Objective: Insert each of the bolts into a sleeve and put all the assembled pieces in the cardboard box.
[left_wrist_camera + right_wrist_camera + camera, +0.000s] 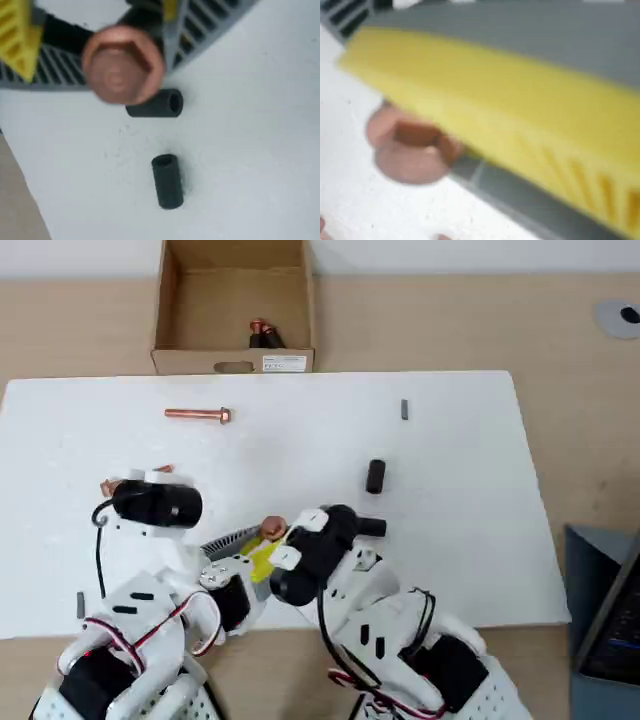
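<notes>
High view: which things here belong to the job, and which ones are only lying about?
Job: cardboard box; assembled piece inside it; loose bolt; bolt between the arms; sleeve on the mat; sleeve beside the arm.
Lying about: small grey piece; grey disc; dark device at the table's edge.

**My two arms, quick look**

From my end, the near-left arm (145,608) and near-right arm (392,612) are both white printed shells with chunky black servos (452,665). Red-and-white wires (112,632) snake over the left one, and thin black cables (335,635) loop across the right.
</notes>
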Robot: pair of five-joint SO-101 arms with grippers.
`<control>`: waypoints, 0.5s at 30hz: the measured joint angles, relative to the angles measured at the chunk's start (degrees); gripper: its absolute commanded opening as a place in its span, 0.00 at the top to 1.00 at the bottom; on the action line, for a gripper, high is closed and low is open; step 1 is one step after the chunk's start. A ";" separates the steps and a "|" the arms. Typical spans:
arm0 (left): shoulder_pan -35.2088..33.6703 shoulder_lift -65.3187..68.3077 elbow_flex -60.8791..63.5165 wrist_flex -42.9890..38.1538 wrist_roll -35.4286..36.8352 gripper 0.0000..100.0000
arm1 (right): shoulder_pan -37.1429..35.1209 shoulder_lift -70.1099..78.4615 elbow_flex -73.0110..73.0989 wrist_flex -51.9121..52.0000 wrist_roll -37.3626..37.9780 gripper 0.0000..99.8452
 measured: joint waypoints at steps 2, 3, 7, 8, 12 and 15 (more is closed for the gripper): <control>0.00 -0.09 0.00 0.00 0.00 0.80 | 0.00 0.00 0.00 0.00 0.00 0.99; 0.00 -0.09 0.00 0.00 0.00 0.80 | 0.00 0.00 0.00 0.00 0.00 0.99; -1.05 0.09 -0.53 0.00 0.00 0.80 | 0.00 0.00 0.00 0.00 0.00 0.99; -1.67 0.00 -1.14 0.00 0.00 0.80 | 0.00 0.00 0.00 0.00 0.00 0.99; -4.31 -0.09 -3.87 0.00 -1.32 0.80 | 0.00 0.00 0.00 0.00 0.00 0.99; -6.51 -0.18 -5.54 0.00 -2.37 0.80 | 0.00 0.00 0.00 0.00 0.00 0.99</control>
